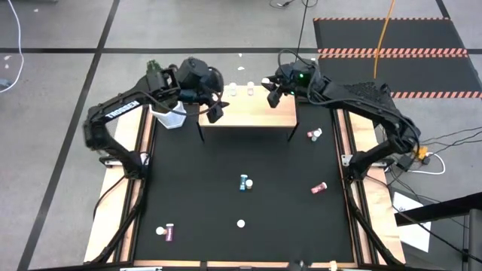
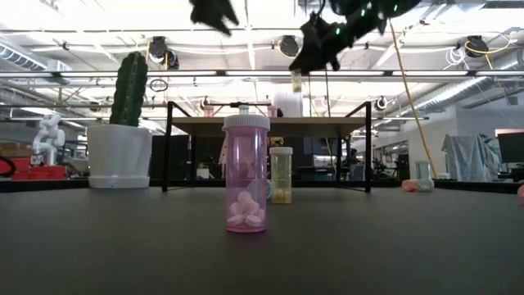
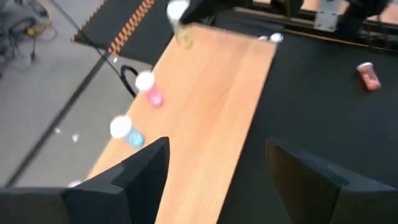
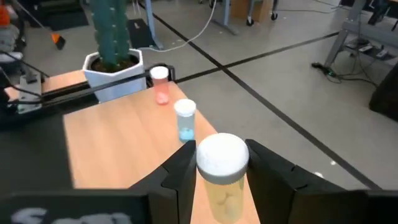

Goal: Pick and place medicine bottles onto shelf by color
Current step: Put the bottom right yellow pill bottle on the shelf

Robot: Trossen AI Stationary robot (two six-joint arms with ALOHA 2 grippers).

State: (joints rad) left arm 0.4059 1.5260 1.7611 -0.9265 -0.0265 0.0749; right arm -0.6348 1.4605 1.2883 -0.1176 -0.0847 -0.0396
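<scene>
The light wooden shelf (image 1: 248,114) stands at the table's far middle. A pink bottle (image 4: 160,84) and a blue bottle (image 4: 185,119) stand upright near its far edge. My right gripper (image 1: 269,90) is shut on a yellow bottle with a white cap (image 4: 222,155), above the shelf's far right corner. My left gripper (image 1: 216,111) is open and empty over the shelf's left end; its fingers (image 3: 143,171) show spread apart. Other bottles lie on the black mat: blue (image 1: 245,183), red (image 1: 318,187), pink (image 1: 315,135), purple (image 1: 166,232). My right gripper pinches the yellow bottle between its two fingers (image 4: 180,171), on the two sides of its upper body just below the cap (image 4: 219,193). The fingers slant down from the table's right side. The bottle (image 2: 296,79) hangs upright, lifted clear above the shelf top.
A white pot with a green cactus (image 1: 167,113) stands just left of the shelf. In the low view a pink bottle (image 2: 246,176) and a yellow bottle (image 2: 281,174) stand on the mat in front of the shelf. The pink bottle's white cap (image 1: 241,223) shows near the front.
</scene>
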